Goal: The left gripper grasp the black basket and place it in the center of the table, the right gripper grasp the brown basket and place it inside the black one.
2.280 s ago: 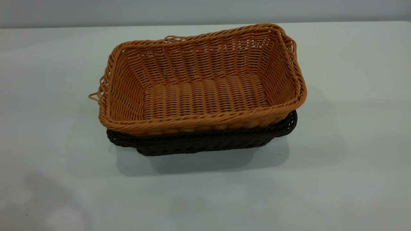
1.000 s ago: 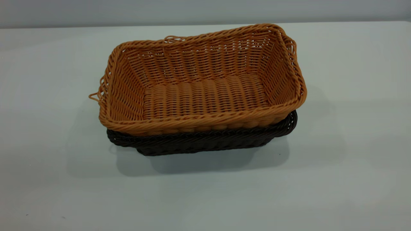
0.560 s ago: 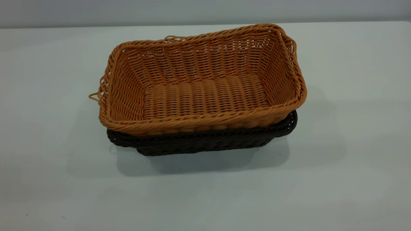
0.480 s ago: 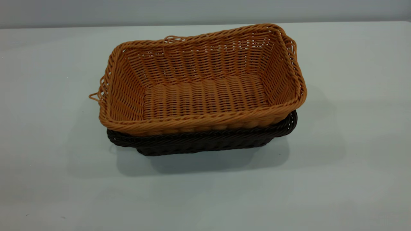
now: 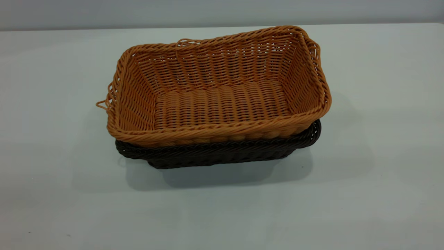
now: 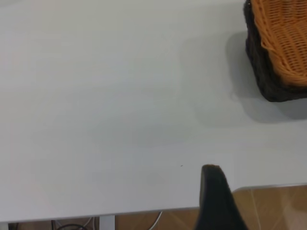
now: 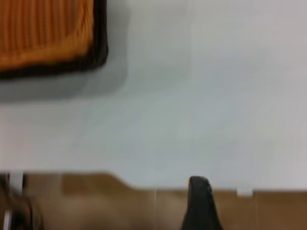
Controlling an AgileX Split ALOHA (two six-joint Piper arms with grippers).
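The brown basket [image 5: 222,93] sits nested inside the black basket [image 5: 222,154], which stands at the middle of the table [image 5: 381,173]. Only the black basket's rim and lower wall show under the brown one. Neither gripper is in the exterior view. In the left wrist view a dark part of the left gripper [image 6: 213,196] hangs over the table's edge, far from the black basket [image 6: 261,72] and the brown basket [image 6: 288,38]. In the right wrist view a dark part of the right gripper [image 7: 199,203] is at the table's edge, apart from the brown basket [image 7: 45,33] and the black basket's rim [image 7: 98,52].
The table edge [image 6: 268,188] and a brown floor [image 6: 273,211] show below it in the left wrist view. The table edge [image 7: 144,184] shows in the right wrist view. A grey wall [image 5: 222,12] runs behind the table.
A faint shadow on the near left of the table has faded out of the exterior view. The two baskets have not moved.
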